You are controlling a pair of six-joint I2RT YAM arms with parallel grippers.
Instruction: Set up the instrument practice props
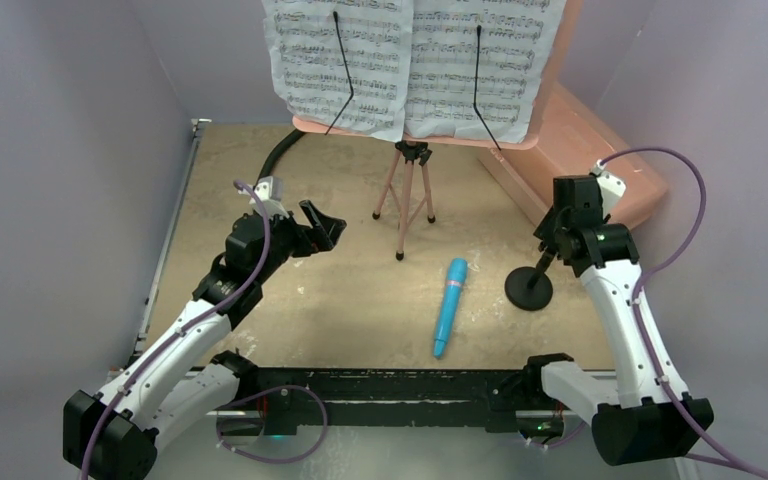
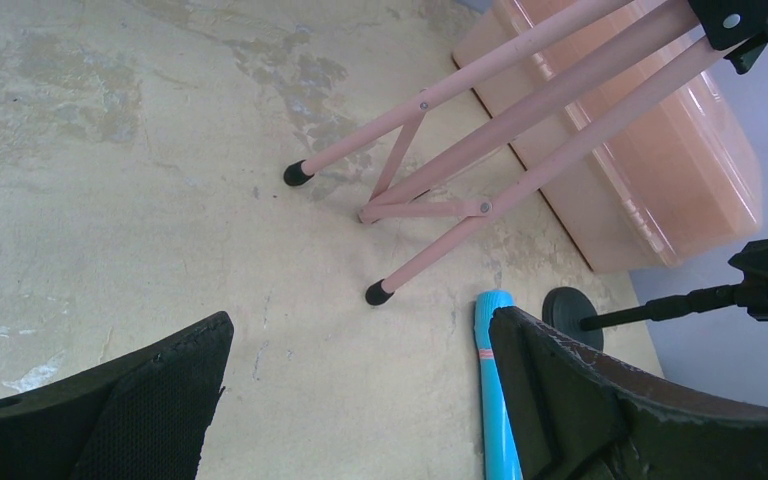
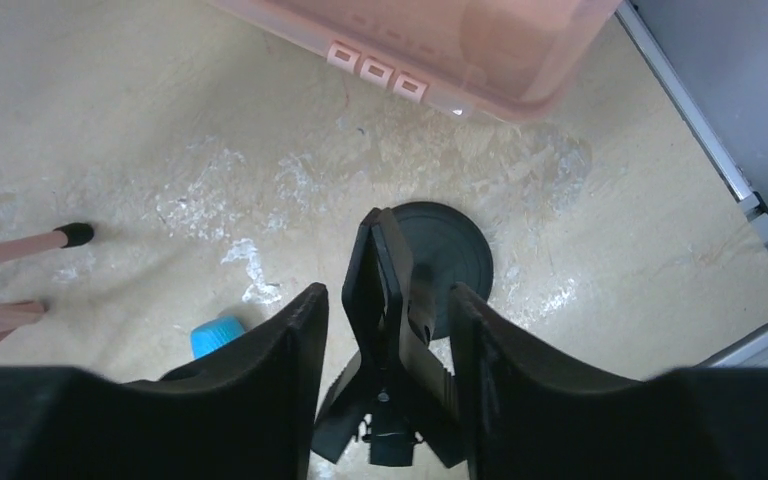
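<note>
You had the pink music stand (image 1: 403, 200) upright on its tripod legs toward the back of the worktop (image 1: 260, 180). The left sheet-music page (image 1: 335, 60) and the right sheet-music page (image 1: 480, 60) sat side by side on its desk, each behind a thin black wire arm. That part of the setup looked finished.

The blue toy microphone (image 1: 449, 307) lay flat on the worktop, in front of the tripod and a little to its right. It was near the black mic stand (image 1: 529, 290) but not touching it. The mic stand stood upright on its round base, and its clip (image 3: 375, 260) was empty. As I judged it, seating the microphone in that clip was the main thing left for you to do.

Your left end effector (image 1: 322, 225) hung above the worktop, just left of the tripod legs. Its jaws were wide apart, with nothing between them and nothing touching them.

Your right end effector (image 3: 385, 295) was at the top of the mic stand, jaws partly apart, with one finger on each side of the clip. The right wrist view showed the clip bracketed closely. Whether the pads were pressing on it yet, you could not have told from these views.
</note>
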